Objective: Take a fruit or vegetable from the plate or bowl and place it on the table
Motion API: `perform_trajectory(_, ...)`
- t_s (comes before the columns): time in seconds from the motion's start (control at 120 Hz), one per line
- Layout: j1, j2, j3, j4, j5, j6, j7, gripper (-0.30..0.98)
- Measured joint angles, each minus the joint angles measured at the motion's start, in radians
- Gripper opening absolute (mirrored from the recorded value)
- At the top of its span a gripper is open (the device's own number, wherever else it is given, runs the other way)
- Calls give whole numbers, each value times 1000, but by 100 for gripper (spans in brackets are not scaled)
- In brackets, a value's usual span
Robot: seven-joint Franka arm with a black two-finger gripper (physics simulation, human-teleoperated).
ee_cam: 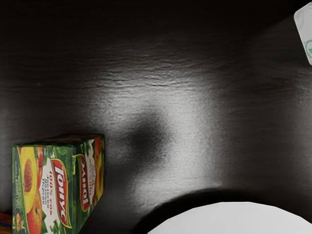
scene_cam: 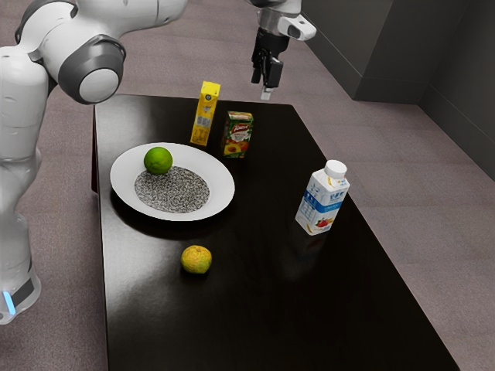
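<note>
My black gripper (scene_cam: 265, 86) hangs above the glossy black table (scene_cam: 255, 309); how wide it stands I cannot tell, and I make out nothing in its hold. Nearest are 2 boxes, a small green printed juice carton (ee_cam: 58, 183) and a slim yellow carton (scene_cam: 205, 114). Farther off, the round white plate (scene_cam: 220, 176) bears 1 round green lime (scene_cam: 158, 161): grasp, carry and placing look left to do. Farthest, 1 yellow-orange mandarin (scene_cam: 196, 260) rests on the table; whether from the plate, unclear.

A green juice carton (ee_cam: 61, 187) printed with fruit stands at the lower left of the frame, on a dark, glossy table (ee_cam: 234, 117). A white plate (ee_cam: 239, 219) curves into the lower right; the pale thing (ee_cam: 305, 31) at upper right is possibly another carton.
</note>
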Motion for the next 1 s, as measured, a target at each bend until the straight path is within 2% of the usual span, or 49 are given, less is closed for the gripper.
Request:
perform_trajectory(0.183, 25, -2, 0, 9, -26, -5, 0, 68)
perform_trajectory(0.342, 5, -43, -3, 136, -11, -37, -7, 69)
perform_trajectory(0.467, -17, -37, -36, 106, 4, -55, -56, 68)
perform_trajectory(0.6, -37, -32, -62, 81, 77, -65, -86, 68)
perform_trajectory(0.767, -32, -13, -98, 64, 110, -60, 136, 68)
perform_trajectory(0.883, -42, 72, -108, 41, 147, -84, 250, 68)
perform_trajectory(1.0, -117, 68, -111, 40, 317, -139, 322, 68)
